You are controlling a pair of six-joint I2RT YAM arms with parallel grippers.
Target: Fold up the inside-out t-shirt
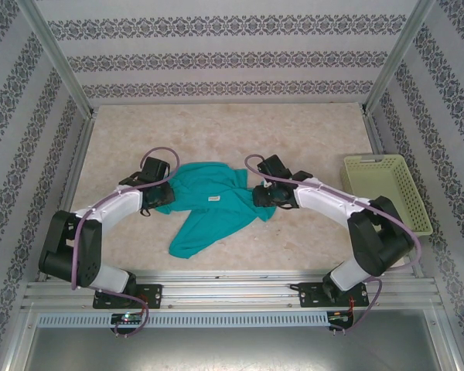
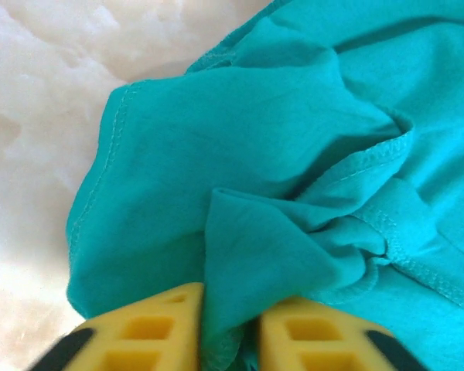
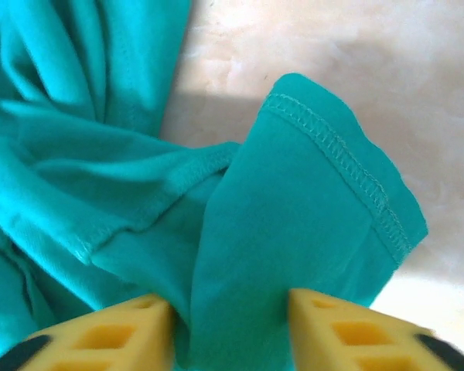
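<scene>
You see the inside-out t-shirt lying crumpled on the table, between your two pincers, with its small white tag facing up. Your left pincer is narrow and pinches a bunched fold at the shirt's left edge, while your right pincer, somewhat wider, holds a hemmed fold between its fingers. The pale basket stands well apart from the shirt, on the outer side of the right pincer.
</scene>
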